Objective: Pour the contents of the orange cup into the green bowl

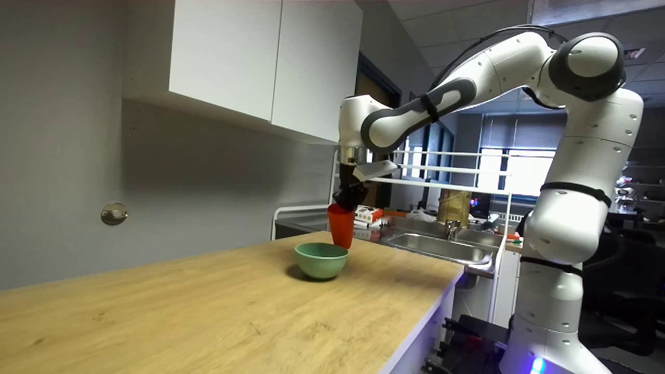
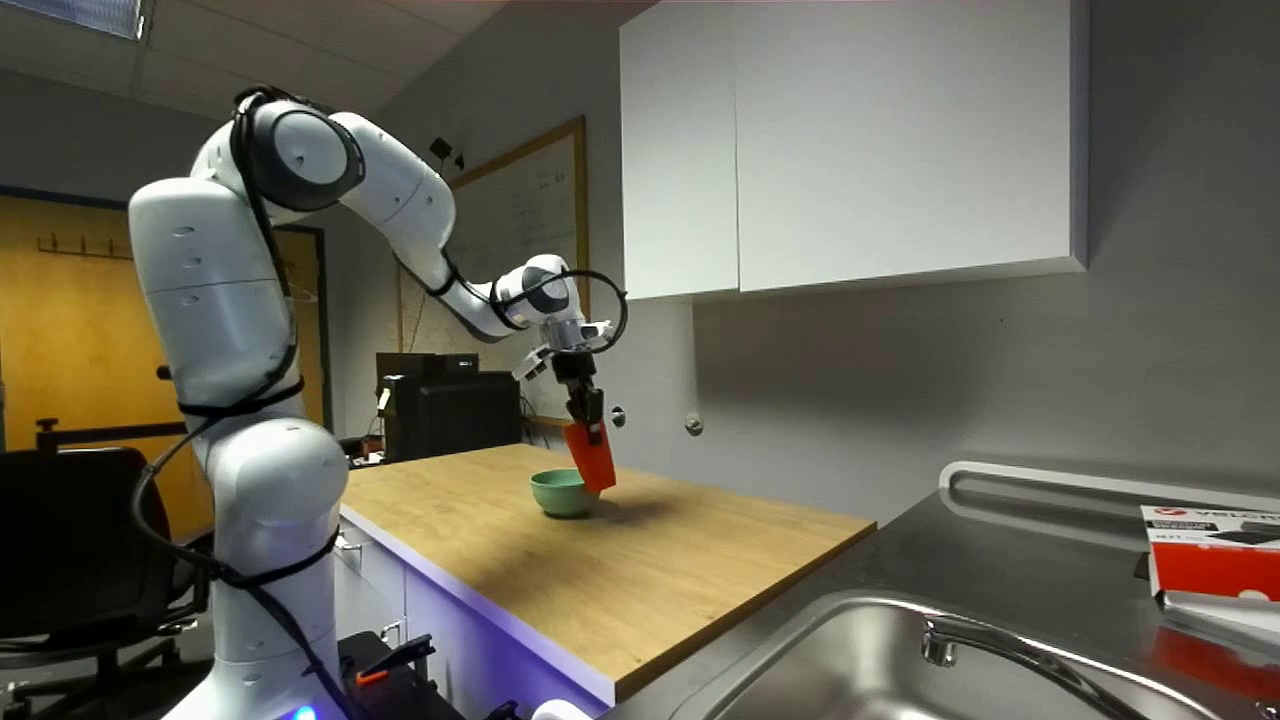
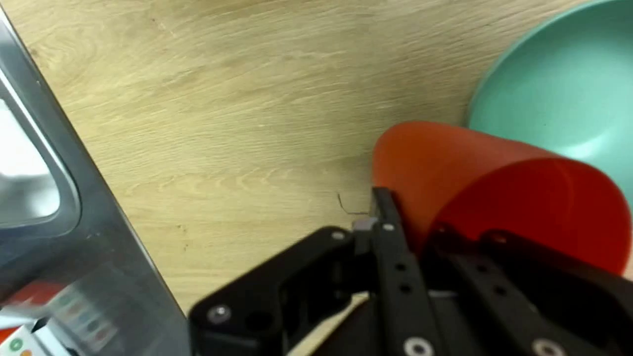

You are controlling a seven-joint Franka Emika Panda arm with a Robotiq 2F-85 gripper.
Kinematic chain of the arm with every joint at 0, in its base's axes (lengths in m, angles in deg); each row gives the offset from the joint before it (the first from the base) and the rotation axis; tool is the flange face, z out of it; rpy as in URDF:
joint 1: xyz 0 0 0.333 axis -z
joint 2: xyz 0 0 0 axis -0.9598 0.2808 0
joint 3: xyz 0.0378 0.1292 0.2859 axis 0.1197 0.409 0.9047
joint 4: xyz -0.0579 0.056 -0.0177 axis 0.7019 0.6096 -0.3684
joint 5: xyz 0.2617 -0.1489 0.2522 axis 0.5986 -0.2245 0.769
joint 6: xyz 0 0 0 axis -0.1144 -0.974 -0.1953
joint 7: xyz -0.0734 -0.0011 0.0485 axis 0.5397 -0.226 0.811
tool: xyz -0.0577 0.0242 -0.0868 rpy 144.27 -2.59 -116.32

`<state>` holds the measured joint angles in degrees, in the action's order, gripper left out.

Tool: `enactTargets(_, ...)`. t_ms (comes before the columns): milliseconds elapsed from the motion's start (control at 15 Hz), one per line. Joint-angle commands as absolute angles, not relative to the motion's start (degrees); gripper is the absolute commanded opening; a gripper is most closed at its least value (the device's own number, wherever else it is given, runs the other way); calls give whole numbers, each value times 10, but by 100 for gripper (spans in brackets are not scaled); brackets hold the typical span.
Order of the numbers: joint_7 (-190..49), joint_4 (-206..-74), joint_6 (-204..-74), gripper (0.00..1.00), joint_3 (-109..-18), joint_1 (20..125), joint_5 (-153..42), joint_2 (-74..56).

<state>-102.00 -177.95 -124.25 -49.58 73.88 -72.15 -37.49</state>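
Note:
The orange cup (image 1: 341,227) is held in the air just above the wooden table, slightly tilted with its mouth upward; it also shows in an exterior view (image 2: 592,460). In the wrist view the cup (image 3: 435,153) has its mouth toward the camera, and the visible inside wall is plain red; its bottom inside is hidden. My gripper (image 3: 420,227) is shut on the cup's wall, one finger outside and the other apparently inside the mouth. The green bowl (image 1: 321,265) stands upright on the table right beside the cup, also in an exterior view (image 2: 560,495); its visible inside (image 3: 554,94) looks bare.
The wooden table (image 1: 208,311) ends at a dark counter with a steel sink (image 1: 436,244) and faucet (image 2: 1000,650). A red-and-white box (image 2: 1215,555) lies on that counter. White wall cabinets (image 1: 228,57) hang above the table. A white rail frame (image 1: 441,183) stands behind.

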Motion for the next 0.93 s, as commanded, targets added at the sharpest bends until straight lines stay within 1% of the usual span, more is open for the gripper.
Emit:
enactTargets(0,-1139,-1773,-1199,1,-435,713,-842,-358)
enactTargets(267,-1241,-1762,-1124,1,-398,671,-977,-323)
enactTargets(667,-1343,-1748,-984,1,-389,607,-1152,-274)
enactTargets(867,-1366,-1734,-920,1,-387,576,-1193,-248)
